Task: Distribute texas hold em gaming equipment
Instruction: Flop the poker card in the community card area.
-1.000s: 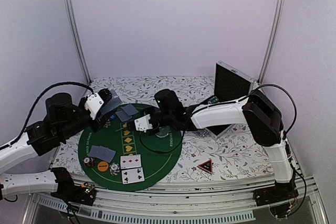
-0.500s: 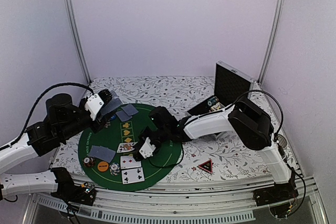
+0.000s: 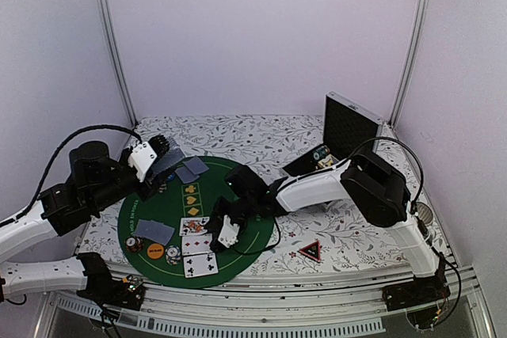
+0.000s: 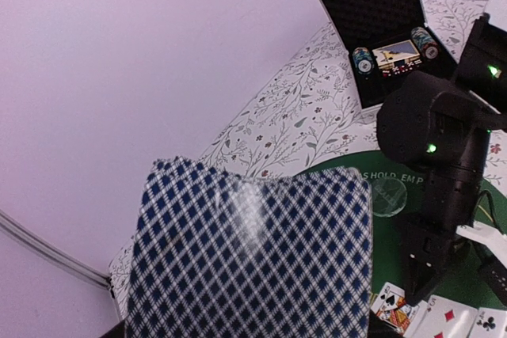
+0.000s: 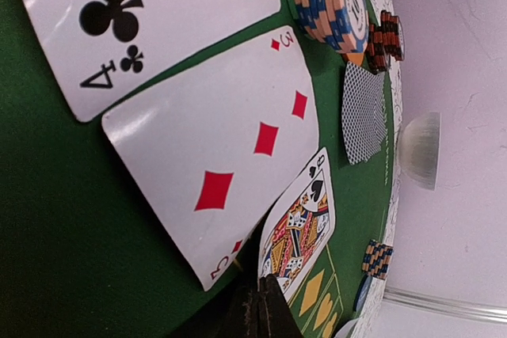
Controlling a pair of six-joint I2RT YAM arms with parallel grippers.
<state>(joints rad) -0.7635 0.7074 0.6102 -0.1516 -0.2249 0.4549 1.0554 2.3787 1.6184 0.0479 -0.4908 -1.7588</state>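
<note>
My left gripper (image 3: 158, 156) holds a deck of blue-white checked playing cards (image 4: 249, 251) at the green mat's (image 3: 158, 203) far left edge; the deck hides its fingers. My right gripper (image 5: 257, 306) is shut, pinching a corner of the face-up queen of spades (image 5: 301, 223), low over the mat. The queen (image 3: 194, 225) lies next to the three of diamonds (image 5: 230, 164) and four of clubs (image 5: 150, 21). Chip stacks (image 5: 329, 1) and an orange disc (image 3: 154, 252) sit at the mat's near left. A clear disc (image 4: 390, 195) rests near the mat's right edge. The red-black triangle token (image 3: 309, 250) lies off the mat.
An open black case (image 3: 348, 128) stands at the back right with chips (image 4: 363, 59) inside. Face-down cards lie on the mat at the left (image 3: 153, 231) and back (image 3: 190, 170). A white ribbed cup (image 5: 420, 150) stands beyond the mat's left edge.
My right gripper swung from the mat's back down to the row of face-up cards, bringing the queen of spades beside the three of diamonds. The left arm stayed still.
</note>
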